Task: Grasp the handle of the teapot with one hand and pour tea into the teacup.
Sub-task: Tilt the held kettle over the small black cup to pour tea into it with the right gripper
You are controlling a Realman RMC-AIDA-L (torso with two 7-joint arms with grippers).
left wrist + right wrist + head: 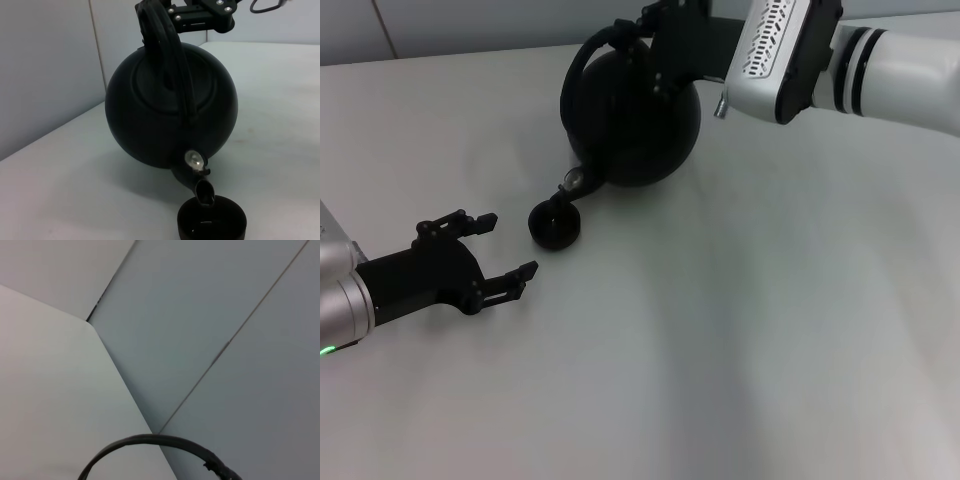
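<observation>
The black teapot (635, 125) hangs tilted above the table, its spout (570, 185) pointing down over the small black teacup (555, 225). My right gripper (665, 40) is shut on the handle (582, 55) at the pot's top. In the left wrist view the teapot (150, 115) fills the middle, the handle (170, 60) arches across it, and the spout (202, 187) sits just above the teacup (212, 222). I cannot tell whether tea flows. The handle's arc (150, 442) shows in the right wrist view. My left gripper (508, 245) is open and empty, left of the cup.
The table (740, 330) is a plain white surface. A grey wall (45, 60) stands behind its far edge. My right arm (880, 65) reaches in from the upper right.
</observation>
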